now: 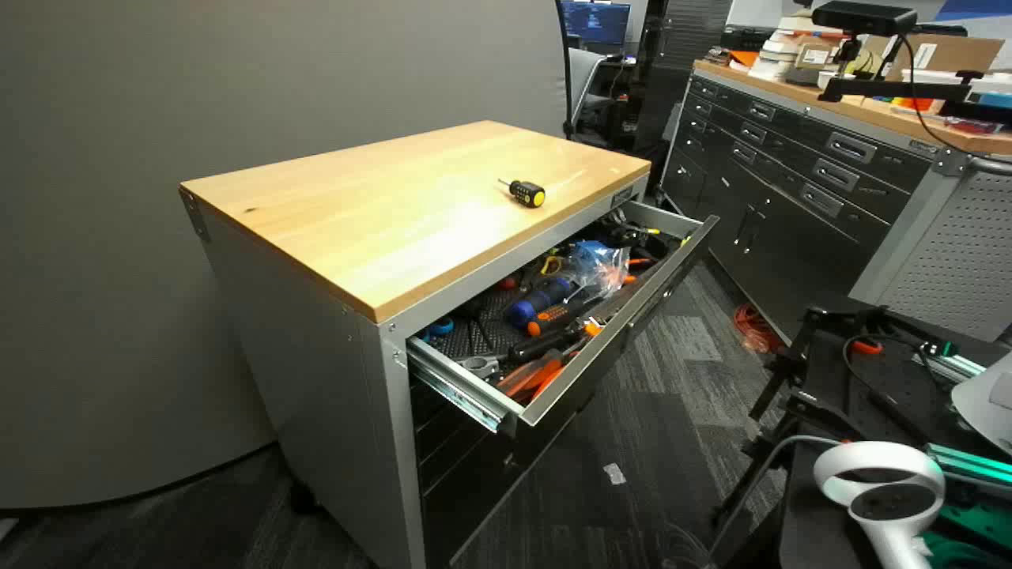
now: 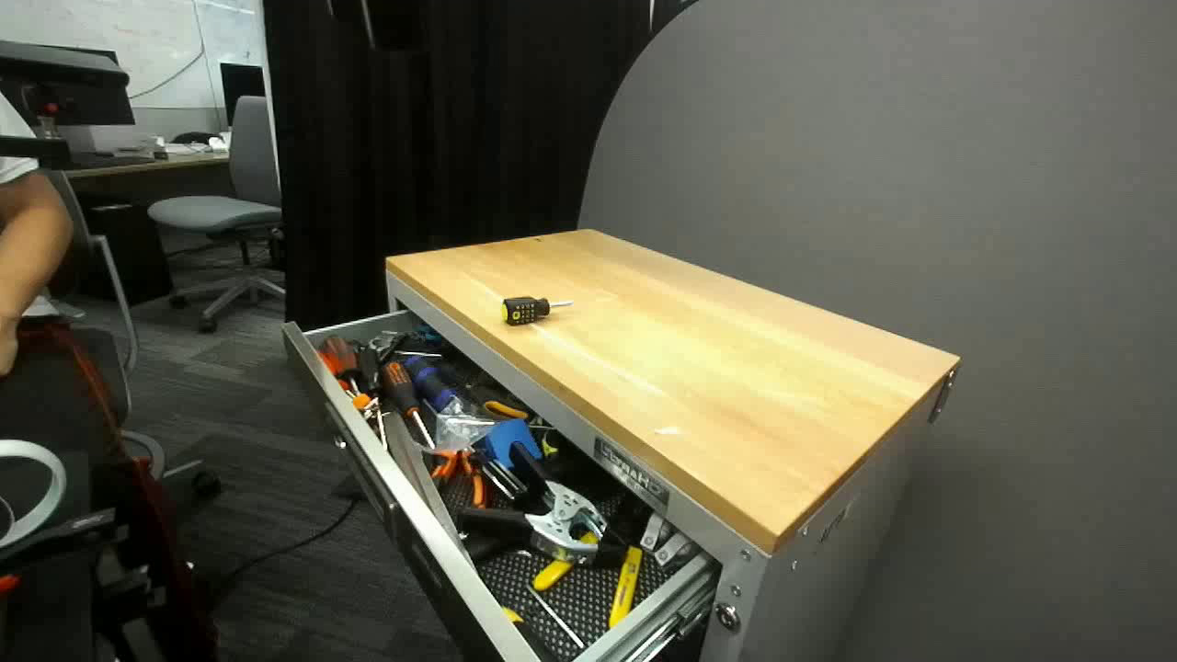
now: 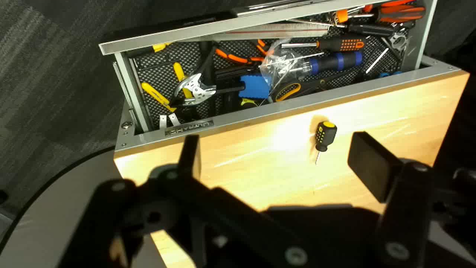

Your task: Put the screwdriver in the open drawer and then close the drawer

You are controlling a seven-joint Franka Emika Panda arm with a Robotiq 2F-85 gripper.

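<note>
Approach stage, judged from the layout: the grasp is not yet made. The screwdriver [image 1: 527, 194] lies on its side on the worktop [image 1: 364, 221], near the edge above the pulled-out drawer [image 3: 167, 36], its tip pointing away from it. The gripper [image 3: 276, 154], seen only in the wrist view, has its jaws spread wide and holds nothing. The next move probably calls for centring over the screwdriver, which appears off-centre beyond the jaws, then descending and closing on it; stowing and shutting remain.
</note>
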